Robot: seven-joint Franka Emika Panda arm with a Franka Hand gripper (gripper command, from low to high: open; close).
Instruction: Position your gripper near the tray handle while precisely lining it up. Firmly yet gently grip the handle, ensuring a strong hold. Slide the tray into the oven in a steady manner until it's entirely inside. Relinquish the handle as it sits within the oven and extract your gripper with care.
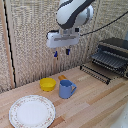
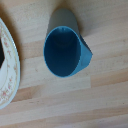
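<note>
The oven (image 1: 116, 47), black and silver, stands at the exterior view's right on the wooden table. The tray (image 1: 104, 62), a black wire rack, sticks out of its front. The tray handle (image 1: 94, 73) is the thin dark bar along the rack's front edge. My gripper (image 1: 61, 52) hangs high above the table, to the exterior view's left of the oven and well apart from the handle. Its two blue-tipped fingers (image 1: 67, 51) stand apart and hold nothing. It is directly over a blue mug (image 1: 66, 89). The wrist view shows no fingers, tray or oven.
The blue mug (image 2: 62, 52) is near the middle of the wrist view, seen from above. A yellow bowl (image 1: 48, 84) sits beside it, with a small orange thing (image 1: 62, 77) behind. A round patterned plate (image 1: 31, 111) lies at the front left; its rim shows in the wrist view (image 2: 7, 65).
</note>
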